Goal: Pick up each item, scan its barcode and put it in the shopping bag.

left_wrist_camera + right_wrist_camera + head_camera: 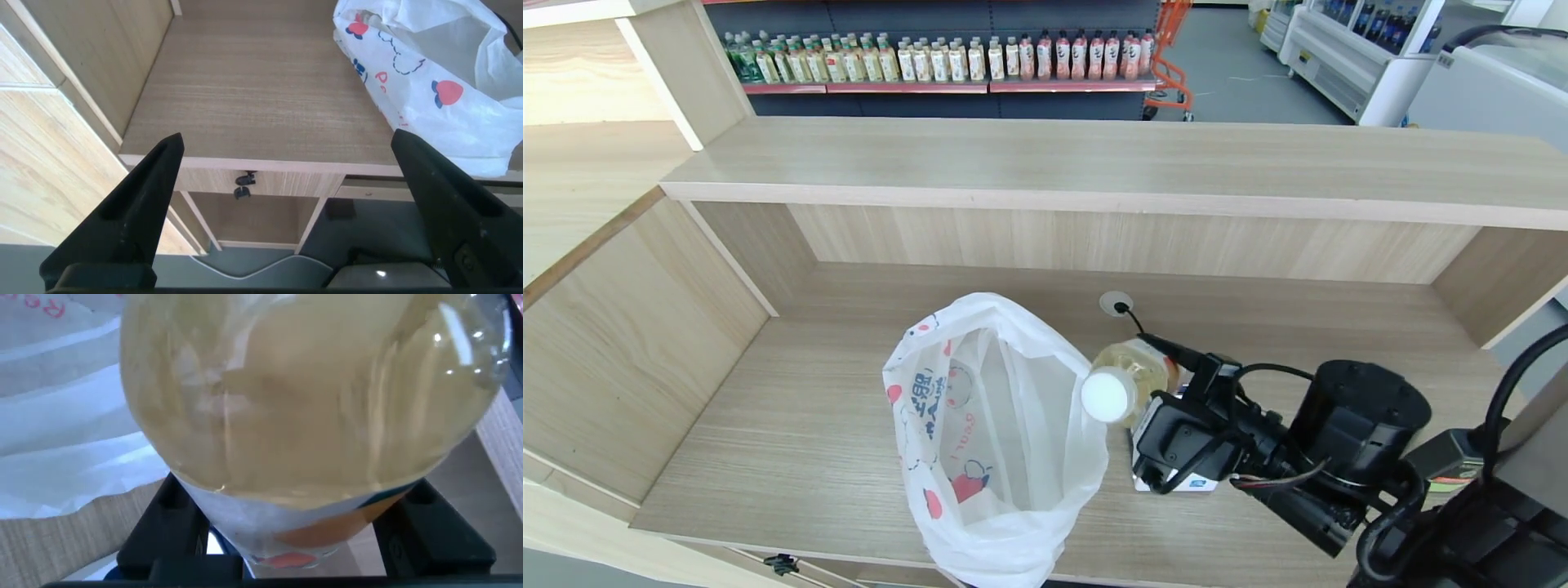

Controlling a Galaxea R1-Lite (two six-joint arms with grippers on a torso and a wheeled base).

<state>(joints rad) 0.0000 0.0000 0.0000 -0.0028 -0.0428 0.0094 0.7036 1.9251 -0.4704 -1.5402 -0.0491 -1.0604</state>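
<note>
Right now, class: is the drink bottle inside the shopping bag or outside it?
Outside. The right gripper holds the drink bottle beside the shopping bag, cap toward it.

counter: pale wood desk (pixel 792 425) sunk below a raised ledge (pixel 1094 163) | desk: round cable port (pixel 1115 304) near its back panel | beyond: shelf of bottled drinks (pixel 931 61), orange cart (pixel 1172 49), white freezers (pixel 1347 61) | floor: grey (pixel 1241 77), evenly lit
</note>
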